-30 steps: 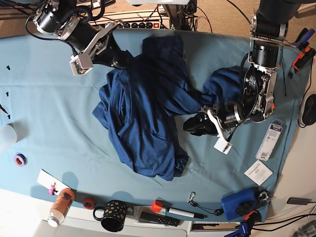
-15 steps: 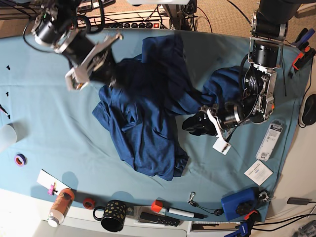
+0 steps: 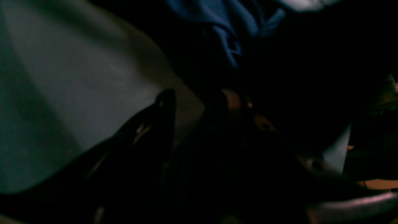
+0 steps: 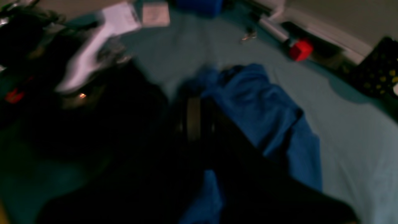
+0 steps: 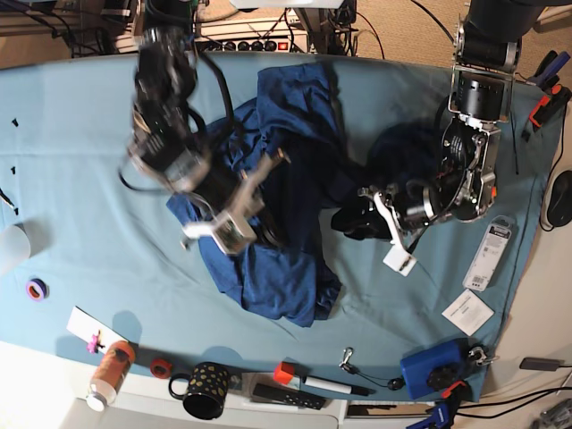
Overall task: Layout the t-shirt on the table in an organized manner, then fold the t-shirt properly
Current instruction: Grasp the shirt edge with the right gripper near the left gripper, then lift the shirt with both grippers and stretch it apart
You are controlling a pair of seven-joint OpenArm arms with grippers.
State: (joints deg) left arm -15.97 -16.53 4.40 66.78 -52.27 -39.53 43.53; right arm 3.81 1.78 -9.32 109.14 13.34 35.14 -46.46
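The dark navy t-shirt lies crumpled in the middle of the teal-covered table, with one part reaching right toward my left arm. My right gripper hangs over the shirt's middle, blurred by motion. In the right wrist view its dark fingers are shut, with blue t-shirt fabric bunched around them. My left gripper sits low at the shirt's right edge. The left wrist view is very dark. There the left gripper has its jaws apart, and table cloth shows between the tips.
Along the front edge stand an orange bottle, a dotted black mug, a red cube, a marker and a blue box. A white packet and a card lie at the right.
My right arm swung from the table's back left down and right over the shirt's middle, taking fabric with it. The left arm barely shifted.
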